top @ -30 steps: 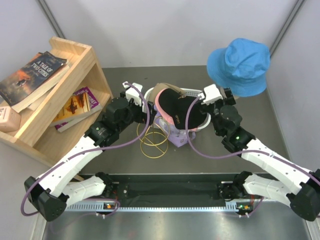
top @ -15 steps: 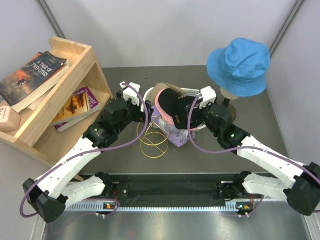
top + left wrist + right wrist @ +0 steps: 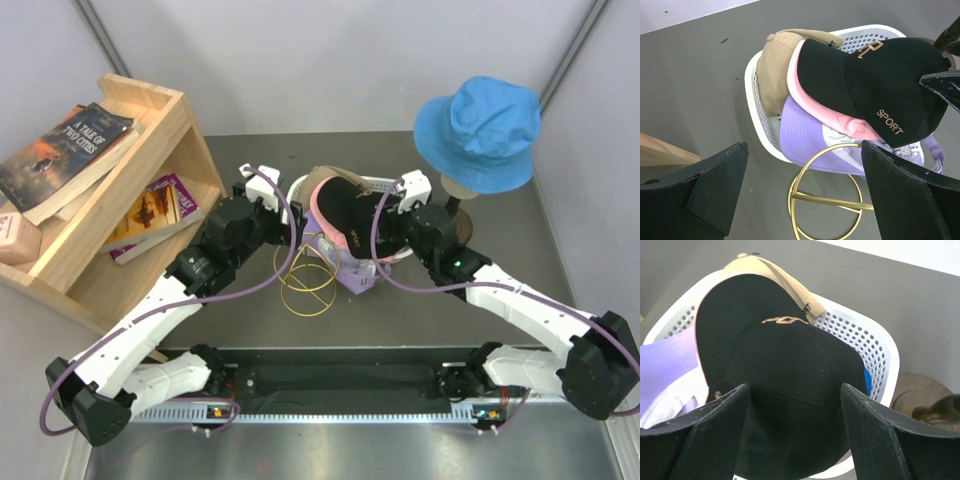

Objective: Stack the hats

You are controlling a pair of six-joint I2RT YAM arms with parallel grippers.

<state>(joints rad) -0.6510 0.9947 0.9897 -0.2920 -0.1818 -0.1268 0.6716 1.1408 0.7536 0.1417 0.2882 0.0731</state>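
A white perforated basket (image 3: 300, 190) in the middle of the table holds the hats. The black cap (image 3: 785, 365) lies on top, over a pink cap (image 3: 805, 85), a tan cap (image 3: 775, 65) and a lavender cap (image 3: 805, 130). A sliver of blue fabric (image 3: 867, 382) shows at the basket wall. My right gripper (image 3: 792, 390) hangs right over the black cap's crown, its fingers (image 3: 860, 410) apart on either side of it. My left gripper (image 3: 804, 150) is wide open beside the basket (image 3: 752, 85), above the lavender brim, with nothing in it.
A gold wire stand (image 3: 825, 200) sits on the table in front of the basket. A blue bucket hat (image 3: 480, 125) rests on a stand with a wooden base (image 3: 920, 395) at the back right. A wooden bookshelf with books (image 3: 110, 190) stands at the left.
My right gripper has swung left from near the blue bucket hat's stand to over the black cap, and its fingers have drawn closer together. The left arm shifted slightly.
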